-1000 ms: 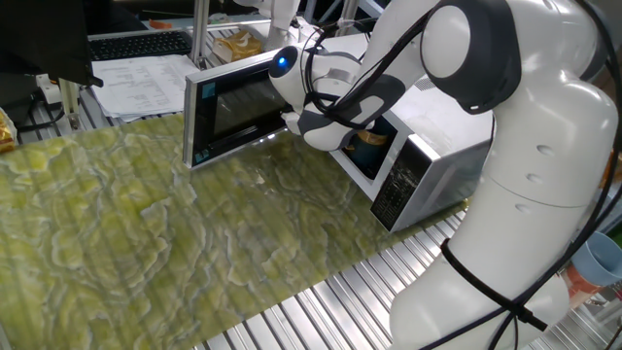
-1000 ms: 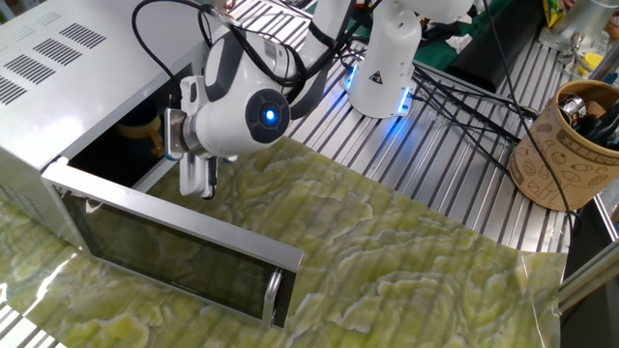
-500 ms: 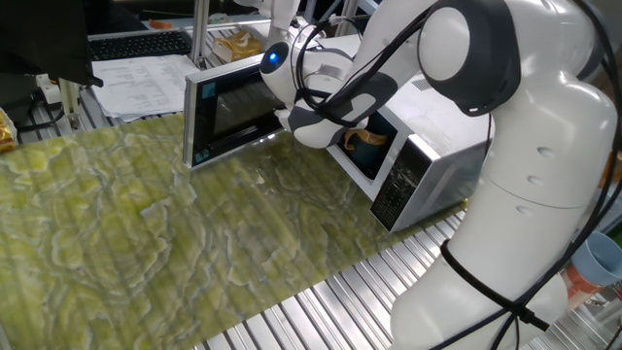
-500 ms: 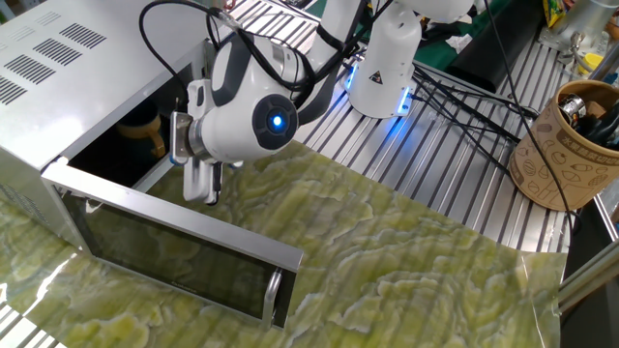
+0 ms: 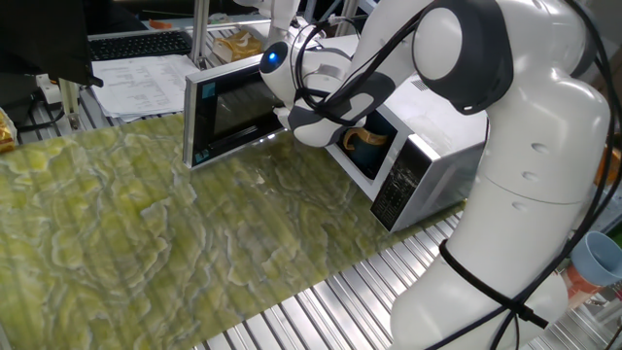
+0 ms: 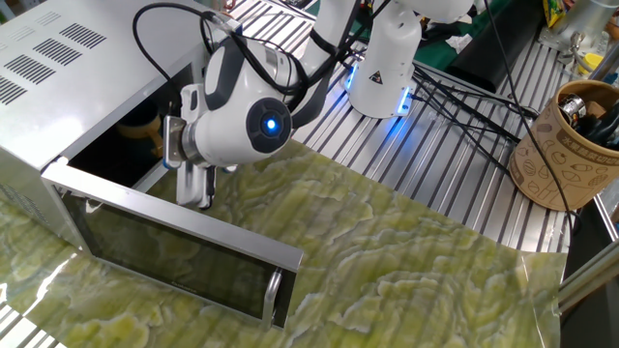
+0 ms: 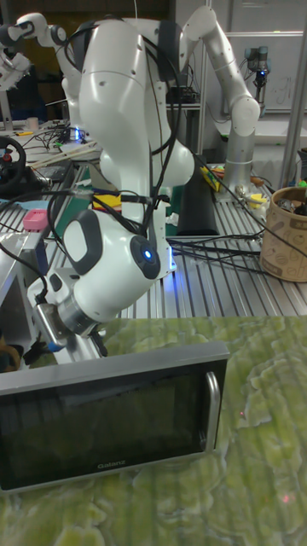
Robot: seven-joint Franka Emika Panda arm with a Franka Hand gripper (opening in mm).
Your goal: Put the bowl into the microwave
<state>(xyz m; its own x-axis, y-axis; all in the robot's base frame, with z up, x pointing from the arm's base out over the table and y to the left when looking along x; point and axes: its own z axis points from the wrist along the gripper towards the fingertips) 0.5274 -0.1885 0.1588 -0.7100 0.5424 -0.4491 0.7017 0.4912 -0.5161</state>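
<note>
White Franka arm bends low at frame centre, wrist just outside open microwave [image 5: 418,165]. Gripper [image 6: 194,186] points down behind open door [image 6: 174,253]; jaws look narrow, nothing between them. One tan bowl [image 5: 366,148] sits inside cavity, right of centre. Green marbled mat [image 5: 155,243] covers slatted metal table [image 6: 455,164]. One brown patterned pot [image 6: 564,145] at right edge.
</note>
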